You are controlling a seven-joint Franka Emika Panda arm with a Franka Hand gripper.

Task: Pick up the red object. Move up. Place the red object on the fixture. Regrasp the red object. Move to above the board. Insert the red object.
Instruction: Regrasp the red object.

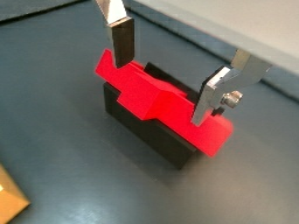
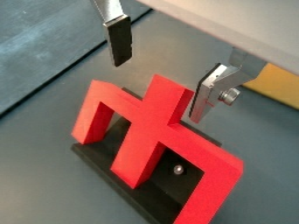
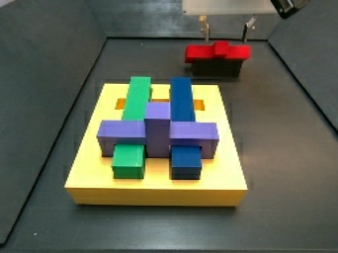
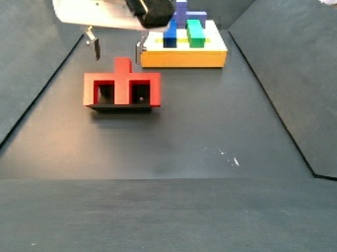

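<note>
While the gripper (image 1: 170,66) hovers wide open and empty above the fixture (image 1: 146,131), the red object (image 1: 158,101), apparently rigid, light plastic, looks best grasped across its raised centre rib.

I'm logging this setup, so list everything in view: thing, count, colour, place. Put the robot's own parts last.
Red object: one, bright red, resting on the fixture, prongs down.
Fixture: one, black, on the floor beyond the board.
Board: one, yellow, on the dark floor.
Purple block: one, lying crosswise on the board.
Blue block: one, on the board, long, passing under the purple one.
Green block: one, on the board, beside the blue one.
Gripper: one, silver fingers, open, astride the red object without holding it.
</note>
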